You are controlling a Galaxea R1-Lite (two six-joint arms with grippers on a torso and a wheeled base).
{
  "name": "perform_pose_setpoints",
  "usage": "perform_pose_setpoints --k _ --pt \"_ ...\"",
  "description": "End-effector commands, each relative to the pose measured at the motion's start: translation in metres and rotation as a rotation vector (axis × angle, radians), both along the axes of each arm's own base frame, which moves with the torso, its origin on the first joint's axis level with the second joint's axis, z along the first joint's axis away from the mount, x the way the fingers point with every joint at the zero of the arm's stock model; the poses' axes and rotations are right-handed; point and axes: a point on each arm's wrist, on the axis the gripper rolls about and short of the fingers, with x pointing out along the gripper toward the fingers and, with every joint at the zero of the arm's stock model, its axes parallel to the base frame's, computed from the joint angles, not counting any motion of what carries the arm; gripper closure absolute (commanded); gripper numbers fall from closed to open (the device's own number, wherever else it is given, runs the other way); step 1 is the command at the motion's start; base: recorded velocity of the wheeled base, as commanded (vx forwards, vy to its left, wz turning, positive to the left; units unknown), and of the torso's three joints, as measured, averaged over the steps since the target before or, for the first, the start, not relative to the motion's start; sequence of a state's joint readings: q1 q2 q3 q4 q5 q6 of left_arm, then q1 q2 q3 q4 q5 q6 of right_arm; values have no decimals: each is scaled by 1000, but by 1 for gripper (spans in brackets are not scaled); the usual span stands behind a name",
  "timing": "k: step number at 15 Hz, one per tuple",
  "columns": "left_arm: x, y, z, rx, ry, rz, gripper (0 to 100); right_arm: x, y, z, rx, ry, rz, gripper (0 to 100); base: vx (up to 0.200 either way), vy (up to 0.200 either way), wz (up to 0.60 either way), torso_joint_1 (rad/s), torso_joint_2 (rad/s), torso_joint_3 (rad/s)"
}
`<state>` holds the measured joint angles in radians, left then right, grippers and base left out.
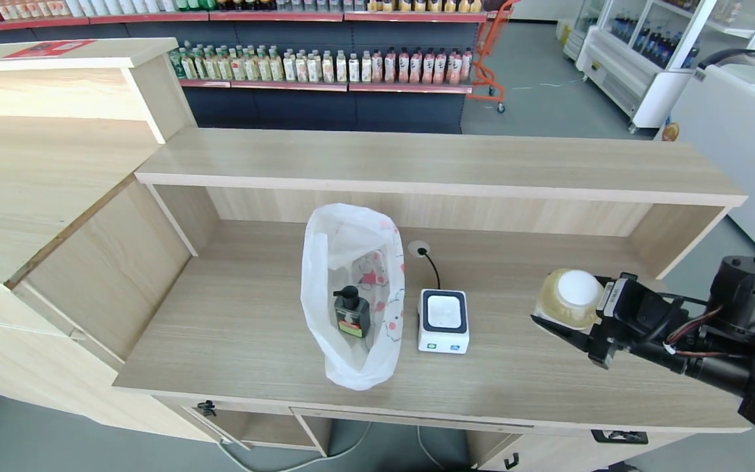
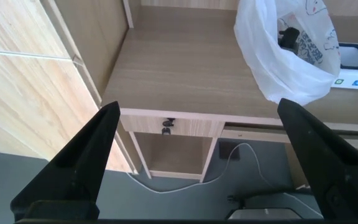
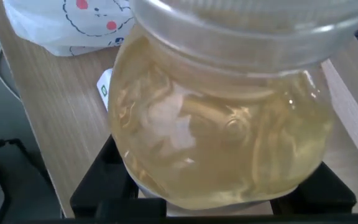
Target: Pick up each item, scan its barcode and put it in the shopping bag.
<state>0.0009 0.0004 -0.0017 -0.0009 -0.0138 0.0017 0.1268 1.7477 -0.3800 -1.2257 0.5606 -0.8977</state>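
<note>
Two grippers are there for you to check. Your right gripper (image 1: 571, 307) is clenched around a round glass jar (image 1: 550, 303) with a white lid (image 1: 579, 287); the jar is full of something pale yellow. In the right wrist view you see its dark fingers (image 3: 101, 193) pressing on the lower part of the jar (image 3: 229, 124) from both sides, so the jaws stand as wide as the jar itself. The jar is over the right part of the wooden counter (image 1: 253, 321), to the right of the scanner (image 1: 444, 320) and well apart from it. Whether its bottom touches the counter, you cannot tell.

Your left gripper (image 2: 194, 165) is released: its two black fingers (image 2: 73, 168) stand wide apart and nothing is between them. It hangs off the front left corner of the counter, over the grey floor (image 2: 185, 199).

Your white shopping bag (image 1: 358, 367) stands open on the middle of the counter, just beside the scanner, on the scanner's left. Inside the bag a dark pump bottle (image 1: 351, 313) stands upright. From the scanner a black cable (image 1: 431, 265) goes to a hole (image 1: 419, 248) in the counter behind it.
</note>
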Motion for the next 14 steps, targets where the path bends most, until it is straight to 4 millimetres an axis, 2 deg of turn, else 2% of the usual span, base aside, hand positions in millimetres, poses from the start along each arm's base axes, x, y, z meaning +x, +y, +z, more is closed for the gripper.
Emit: perform_pose_setpoints --k 1,2,6,7,14 --pt "0 0 0 0 -1 1 0 8 2 -11 28 41 3 100 200 0 0 32 7 2" --pt "0 0 0 0 -1 1 0 11 8 -16 57 49 20 100 200 0 0 22 12 2" --pt "0 0 0 -5 -1 2 0 21 38 -33 229 100 130 100 0 0 0 0 0 0" --pt "0 0 0 -5 -1 2 0 23 41 -42 225 135 135 100 0 0 0 0 0 0" --pt "0 0 0 -5 -1 2 0 25 58 -65 197 202 187 100 0 0 0 0 0 0"
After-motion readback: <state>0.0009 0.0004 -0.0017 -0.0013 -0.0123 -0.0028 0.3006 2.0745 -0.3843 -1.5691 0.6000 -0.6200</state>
